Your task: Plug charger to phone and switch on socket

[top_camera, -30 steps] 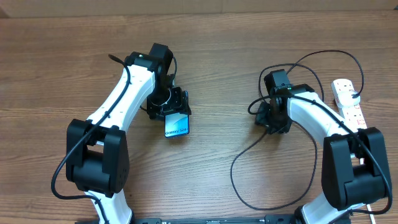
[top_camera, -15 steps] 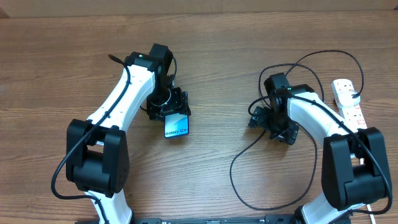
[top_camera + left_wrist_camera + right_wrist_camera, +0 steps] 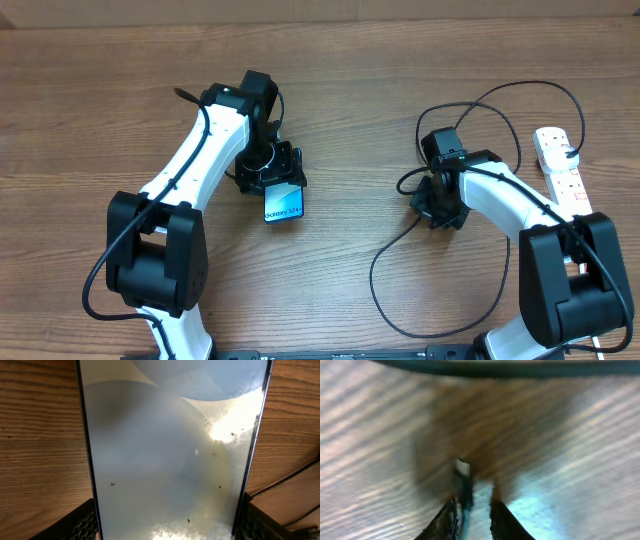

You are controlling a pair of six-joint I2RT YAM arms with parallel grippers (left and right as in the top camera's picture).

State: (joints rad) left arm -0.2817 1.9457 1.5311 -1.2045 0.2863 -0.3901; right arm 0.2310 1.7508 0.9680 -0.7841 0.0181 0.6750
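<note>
My left gripper (image 3: 272, 172) is shut on the phone (image 3: 285, 203), which is tilted with its blue-and-white screen facing up left of centre. In the left wrist view the phone (image 3: 170, 450) fills the frame between both fingers (image 3: 167, 522). My right gripper (image 3: 437, 203) is low over the table among the charger's black cable loops (image 3: 385, 285). In the blurred right wrist view its fingers (image 3: 472, 517) are nearly closed, with the charger's connector tip (image 3: 462, 467) sticking out along the left finger. The socket (image 3: 561, 168) lies at the far right with a black plug in it.
The charger cable (image 3: 520, 90) arcs from the socket across the right half of the table and crosses the top of the right wrist view (image 3: 520, 366). A dark cable (image 3: 292, 472) lies to the right of the phone.
The right gripper has turned at the wrist and shifted slightly, going from spread half a second ago to compact. The left arm and phone have not moved.
</note>
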